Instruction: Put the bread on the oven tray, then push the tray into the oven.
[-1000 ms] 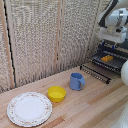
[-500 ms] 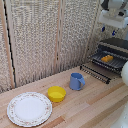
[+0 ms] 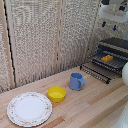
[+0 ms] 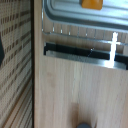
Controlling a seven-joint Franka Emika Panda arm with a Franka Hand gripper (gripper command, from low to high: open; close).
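The bread (image 3: 107,58) is a small orange-brown lump lying on the oven pan (image 3: 114,63), a dark slatted tray that sticks out of the front of the black oven (image 3: 116,44). The oven's door (image 3: 96,72) hangs open and low in front of the pan. My clamp (image 3: 109,25) hangs above the oven, well clear of the bread, with its blue fingers apart and empty. In the wrist view the bread (image 4: 91,4) lies on the pan (image 4: 75,17) and the door's edge (image 4: 75,52) crosses below it. The fingers do not show there.
On the wooden table (image 3: 90,107) stand a blue mug (image 3: 76,81), a yellow bowl (image 3: 56,93) and a patterned plate (image 3: 29,108). A woven screen (image 3: 45,35) stands behind. A white rounded part of the arm (image 3: 125,72) shows at the exterior view's right edge.
The clamp has risen a lot above the oven. The bread, the pan and the tableware have not moved.
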